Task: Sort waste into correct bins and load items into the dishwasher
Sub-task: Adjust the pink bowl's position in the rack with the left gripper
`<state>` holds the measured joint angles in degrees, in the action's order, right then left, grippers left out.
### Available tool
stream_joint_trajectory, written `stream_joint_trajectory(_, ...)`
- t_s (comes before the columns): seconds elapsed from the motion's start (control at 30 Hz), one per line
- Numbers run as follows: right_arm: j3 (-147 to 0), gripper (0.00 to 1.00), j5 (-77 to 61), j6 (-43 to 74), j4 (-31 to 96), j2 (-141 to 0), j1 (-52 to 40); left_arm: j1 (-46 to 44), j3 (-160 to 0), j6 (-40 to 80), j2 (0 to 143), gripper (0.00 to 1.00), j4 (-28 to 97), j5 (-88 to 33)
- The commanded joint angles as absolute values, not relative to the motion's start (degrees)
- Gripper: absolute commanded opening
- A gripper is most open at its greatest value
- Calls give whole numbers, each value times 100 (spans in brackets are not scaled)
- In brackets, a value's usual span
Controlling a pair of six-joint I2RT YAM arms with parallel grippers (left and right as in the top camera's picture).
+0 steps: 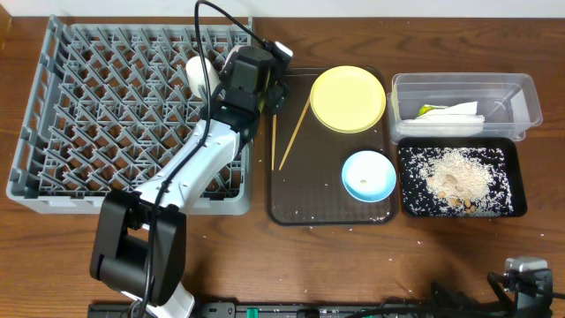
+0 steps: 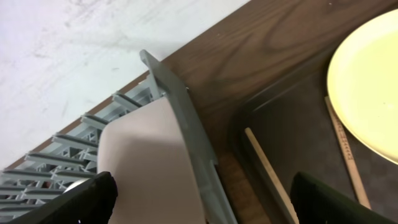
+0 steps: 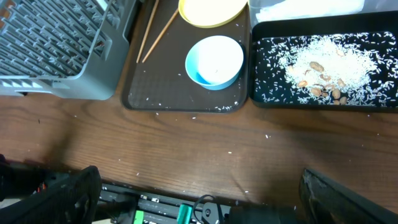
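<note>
My left gripper (image 1: 274, 88) (image 2: 199, 202) is open at the back right corner of the grey dish rack (image 1: 106, 115) (image 2: 186, 130). A white dish (image 1: 199, 72) (image 2: 146, 165), cup or bowl I cannot tell, lies in the rack below its spread fingers. The yellow plate (image 1: 349, 97) (image 2: 373, 81), two chopsticks (image 1: 291, 132) (image 2: 267, 171) and the light blue bowl (image 1: 368, 175) (image 3: 214, 60) are on a brown tray. The clear tub (image 1: 521, 93) holds the napkin (image 1: 450, 113). The black tray (image 1: 408, 208) (image 3: 258, 93) holds rice crumbs (image 1: 455, 177) (image 3: 323, 59). My right gripper (image 1: 527, 281) (image 3: 199, 193) is open and empty.
The dark brown serving tray (image 1: 274, 177) (image 3: 134, 93) lies between the rack and the bins, with a few crumbs on it. Loose crumbs dot the wooden table in front of it. The left arm stretches across the rack's right side. A rail runs along the table's front edge.
</note>
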<state>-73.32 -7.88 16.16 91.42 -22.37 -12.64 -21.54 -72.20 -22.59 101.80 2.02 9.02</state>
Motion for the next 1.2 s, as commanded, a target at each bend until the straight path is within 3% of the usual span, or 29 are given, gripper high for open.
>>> stream_joint_trajectory(0.0, -7334, 99, -753, 1669, 9135, -2239, -1190, -1984, -7266, -2285, 10368, 90, 207, 1015)
stream_joint_trajectory(0.13, -7334, 99, -753, 1669, 9135, -2239, -1190, -1879, -7269, -2285, 10370, 81, 158, 1013)
stream_joint_trajectory(0.4, -7334, 99, -753, 1669, 9135, -2239, -1190, -1822, -7266, -2283, 10370, 52, 191, 950)
stream_joint_trajectory(0.7, -7334, 99, -753, 1669, 9135, -2239, -1192, -1824, -7282, -2279, 10357, 31, 189, 950)
stream_joint_trajectory(1.17, -7334, 99, -753, 1669, 9135, -2239, -1192, -1822, -7391, -2263, 9920, 22, 95, 954)
